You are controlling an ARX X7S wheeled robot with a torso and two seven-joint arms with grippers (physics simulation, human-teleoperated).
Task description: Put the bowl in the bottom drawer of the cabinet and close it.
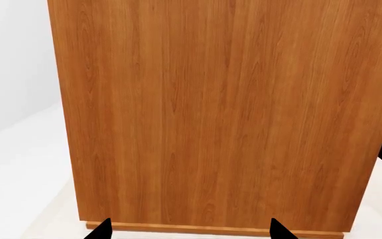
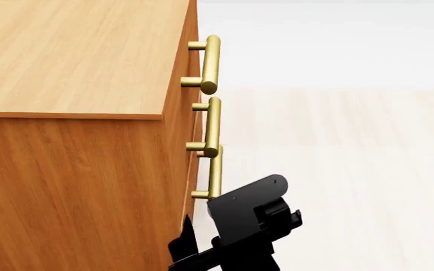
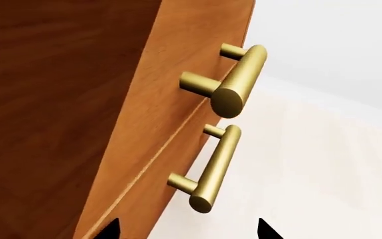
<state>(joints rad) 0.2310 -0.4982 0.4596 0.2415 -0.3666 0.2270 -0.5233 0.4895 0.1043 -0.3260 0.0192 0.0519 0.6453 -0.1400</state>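
Low on the cabinet (image 2: 74, 169), the bottom drawer (image 2: 196, 186) sits flush with the 2 above it, so it looks closed and not yet pulled; its brass bar handle (image 2: 215, 172) juts from the front, under the middle handle (image 2: 213, 127) and the top handle (image 2: 211, 62). The bowl shows in none of the 3 views, so I cannot say where it is. The right gripper (image 3: 187, 231) hangs just beside the cabinet's front corner, its 2 tips apart and holding nothing, probably lining up on the lowest handle. The left gripper (image 1: 187, 231) faces the plain side panel, tips spread wide, empty. Around the cabinet lies a pale floor (image 2: 352, 169); nothing visible blocks the drawer's path.
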